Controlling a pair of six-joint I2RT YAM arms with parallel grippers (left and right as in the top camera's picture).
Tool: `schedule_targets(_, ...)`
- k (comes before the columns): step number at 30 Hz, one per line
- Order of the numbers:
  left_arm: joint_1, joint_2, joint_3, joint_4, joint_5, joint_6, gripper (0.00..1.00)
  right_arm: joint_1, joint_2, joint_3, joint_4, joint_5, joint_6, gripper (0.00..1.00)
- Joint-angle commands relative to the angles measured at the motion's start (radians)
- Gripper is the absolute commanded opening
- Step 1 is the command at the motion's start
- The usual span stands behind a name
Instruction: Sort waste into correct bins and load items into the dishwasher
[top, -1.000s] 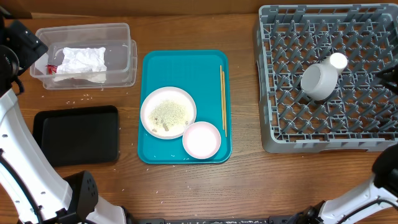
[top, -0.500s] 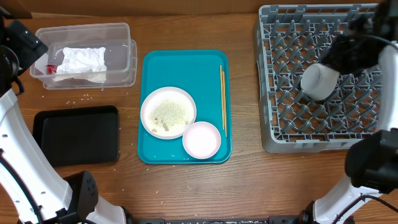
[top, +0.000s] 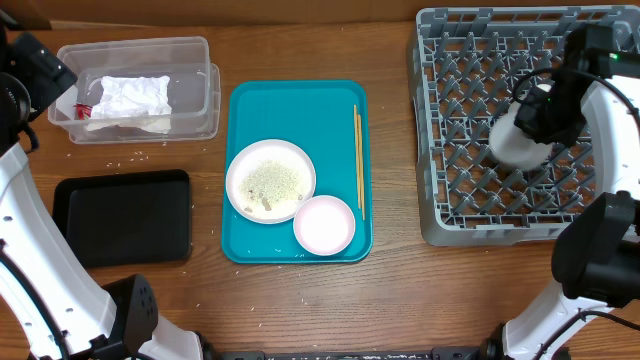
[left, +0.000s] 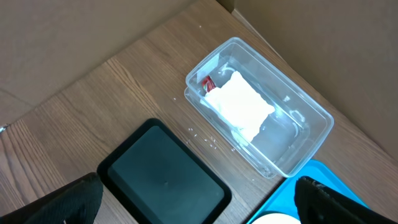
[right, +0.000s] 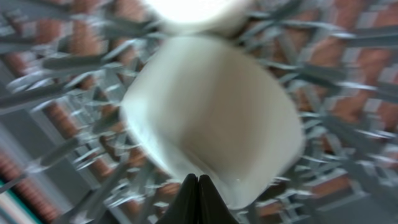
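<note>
The grey dish rack (top: 470, 215) holds an upside-down white bowl (top: 510, 145) with a small white cup (top: 537, 95) by it. My right gripper (top: 542, 120) hovers at the bowl's right side. In the right wrist view the bowl (right: 211, 112) fills the frame and the jaws of that gripper (right: 198, 190) are shut with nothing between them. On the teal tray (top: 300, 110) sit a plate (top: 270, 180) with rice grains, a pink bowl (top: 324, 224) and chopsticks (top: 358, 160). The clear tub (top: 190, 60) holds the napkin (top: 130, 97) and red wrapper (top: 84, 110). My left gripper (left: 205, 205) stands open high at the table's left edge.
Loose rice grains (top: 125, 160) lie on the wood between the tub and the black tray (top: 125, 215). The left arm rises along the table's left edge. Cardboard walls stand behind the tub (left: 298, 134).
My right arm has swung in from the right edge over the rack and dropped toward the white bowl, and its jaws have closed. The left arm has not moved.
</note>
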Motion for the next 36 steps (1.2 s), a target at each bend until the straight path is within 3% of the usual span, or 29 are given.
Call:
schedule_targets(1,0.006,-0.002,0.004,0.0,-0.013,0.008,1.0,-0.04,-0.006,0.009,-0.05,0.159,0.065,0.04)
schedule_targets(9,0.006,-0.002,0.004,0.0,-0.013,0.008,1.0,-0.058,-0.086,0.122,-0.153,0.123,0.083,0.04)
schedule_targets(15,0.006,-0.002,0.004,0.0,-0.013,0.008,1.0,-0.053,-0.108,0.135,-0.093,-0.103,-0.016,0.04)
schedule_targets(30,0.006,-0.002,0.004,0.0,-0.013,0.008,1.0,-0.053,-0.075,-0.118,0.132,-0.138,0.008,0.04)
schedule_targets(36,0.006,-0.002,0.004,0.0,-0.013,0.008,1.0,-0.053,-0.075,-0.181,0.21,0.009,0.05,0.04)
